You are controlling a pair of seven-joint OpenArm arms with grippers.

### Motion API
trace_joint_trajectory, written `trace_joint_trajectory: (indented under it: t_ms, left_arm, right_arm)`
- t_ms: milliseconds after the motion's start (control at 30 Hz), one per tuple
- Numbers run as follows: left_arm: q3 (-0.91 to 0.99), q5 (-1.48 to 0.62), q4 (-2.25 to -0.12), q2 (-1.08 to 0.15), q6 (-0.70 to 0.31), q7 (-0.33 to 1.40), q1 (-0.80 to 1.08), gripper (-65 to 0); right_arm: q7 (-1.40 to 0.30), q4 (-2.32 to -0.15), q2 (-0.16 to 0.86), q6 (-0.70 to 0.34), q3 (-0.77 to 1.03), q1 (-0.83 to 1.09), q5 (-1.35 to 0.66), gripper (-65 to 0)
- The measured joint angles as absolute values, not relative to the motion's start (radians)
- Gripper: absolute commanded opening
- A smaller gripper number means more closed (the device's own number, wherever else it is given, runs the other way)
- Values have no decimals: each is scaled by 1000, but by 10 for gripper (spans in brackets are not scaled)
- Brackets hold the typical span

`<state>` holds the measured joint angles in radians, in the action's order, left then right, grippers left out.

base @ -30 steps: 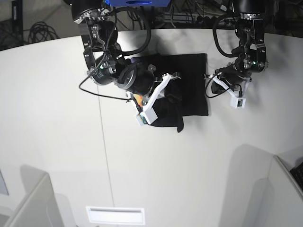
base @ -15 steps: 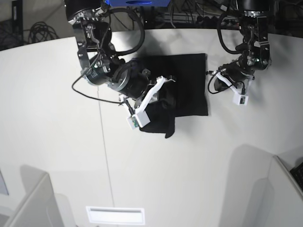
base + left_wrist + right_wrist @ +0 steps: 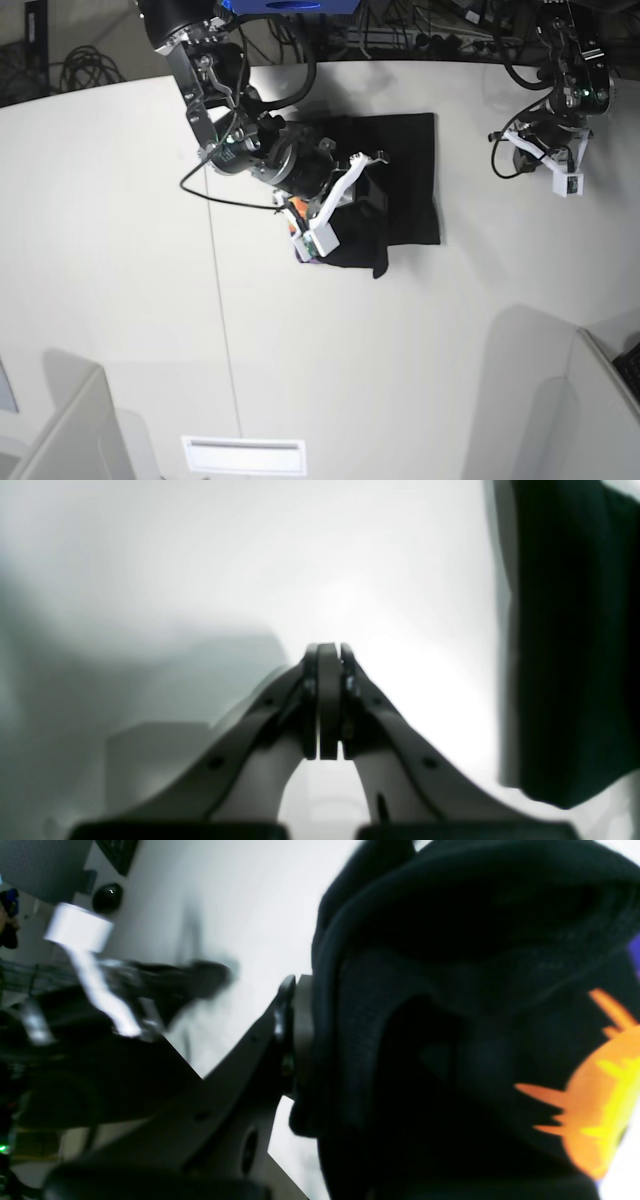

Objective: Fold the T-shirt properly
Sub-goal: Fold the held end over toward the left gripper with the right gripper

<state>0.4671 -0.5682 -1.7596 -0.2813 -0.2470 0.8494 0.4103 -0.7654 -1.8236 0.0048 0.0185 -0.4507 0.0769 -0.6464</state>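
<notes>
Meanwhile, left wrist: left gripper (image 3: 327, 705) pinched empty above bare table (image 3: 200, 570), clear of the fold | right wrist: right gripper (image 3: 300, 1040) clamps bunched shirt (image 3: 450, 1015) to carry it | base: shirt mid-table.

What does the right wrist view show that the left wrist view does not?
Only the right wrist view shows the right gripper clamped on a bunched fold of the T-shirt, with the orange-yellow sun print exposed. Only the left wrist view shows the left gripper shut on nothing, over bare white table, with the shirt's black edge off to one side. Both show black shirt cloth and the table.
</notes>
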Motion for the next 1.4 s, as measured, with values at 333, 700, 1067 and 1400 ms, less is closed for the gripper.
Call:
trace_joint_trajectory:
  t_ms: [333,700,1067,1400]
  left_arm:
    - [527,-569,-1758,-283,-247,849,467,-650]
    - [527,-569,-1758,-279,-247,853,472,-650]
    - [527,-569,-1758,-279,-247,852,471,-650]
    - [527,-569,-1759,-280,-247,853,472,-650]
  right_arm:
    - [-649,-1595,5,20,-618,-4,-646,-650]
    - [-648,-1510,-33,124,-659,-49,-650,-650]
    - [-651,-1478,-44,124,-661,-52,-657,-269]
    - [-715,-1524,-86,124,-668,-84,-653,-269]
